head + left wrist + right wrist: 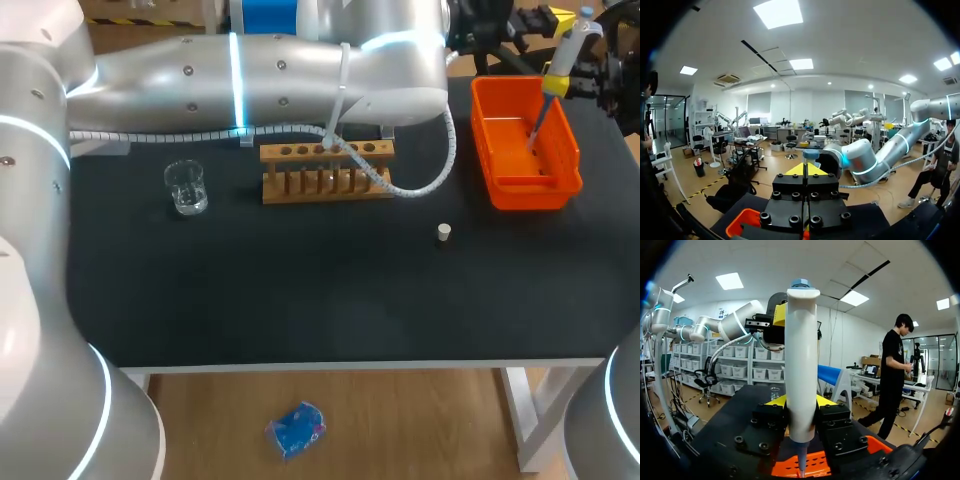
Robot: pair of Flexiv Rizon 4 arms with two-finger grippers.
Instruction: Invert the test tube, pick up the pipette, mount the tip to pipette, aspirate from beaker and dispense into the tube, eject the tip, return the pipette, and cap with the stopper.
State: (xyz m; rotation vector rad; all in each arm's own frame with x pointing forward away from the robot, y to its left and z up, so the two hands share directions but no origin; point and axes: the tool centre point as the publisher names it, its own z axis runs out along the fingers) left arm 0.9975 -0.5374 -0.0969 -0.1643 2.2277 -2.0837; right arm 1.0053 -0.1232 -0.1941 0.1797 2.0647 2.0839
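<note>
Right gripper [800, 402] clamped on pipette [562, 50], upper right of frame, over orange bin [530, 187], left gripper [810, 169] adjacent, its state cannot be told.

The head camera is looking steeply down on the bench [300, 300] from behind; both wrist cameras are facing outward low over it, sharing the orange bin [525, 150].

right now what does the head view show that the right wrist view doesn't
Only the head view: the wooden rack and the stopper, standing apart on the table. Both: the yellow fingers of the right gripper on either side of the pipette, and the pipette held above the orange bin, with the left arm extended toward it.
</note>
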